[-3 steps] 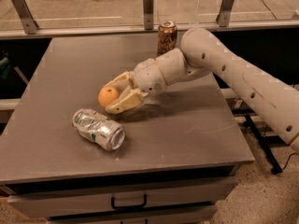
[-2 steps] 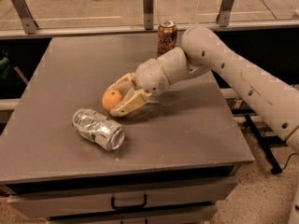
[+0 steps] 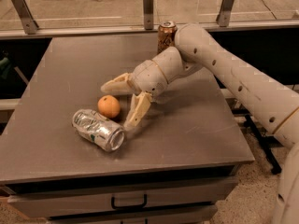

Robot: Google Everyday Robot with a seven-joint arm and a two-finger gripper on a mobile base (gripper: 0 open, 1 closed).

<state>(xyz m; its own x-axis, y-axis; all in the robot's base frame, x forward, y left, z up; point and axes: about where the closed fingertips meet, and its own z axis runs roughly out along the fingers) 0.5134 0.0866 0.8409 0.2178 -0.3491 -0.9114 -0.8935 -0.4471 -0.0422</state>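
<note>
A pale, smooth-shelled robot arm is reaching in from the right across a grey bench. Its end effector is hanging low over the middle of the bench with its two cream, tapered fingers spread wide and pinching nothing. A small orange is sitting on the bench in the mouth of that gap. I cannot tell whether either finger is touching it.

Risks, as I am judging them: the orange is round and free to roll, so a nudge from one finger could be sending it away to the left. The lower fingertip is resting just beside a crushed silver can. Any sweep there could be knocking the can, which could then be bumping the orange. Behind the arm's wrist, an upright brown can is standing near the back edge, and the arm's bulk could be tipping it.

The orange is looking matte, dimpled and firm. The silver can is thin, shiny metal, dented and lying on its side. The brown can is an intact cylinder. The bench top is flat, dull and lightly scuffed, with a drawer handle below its front edge.
</note>
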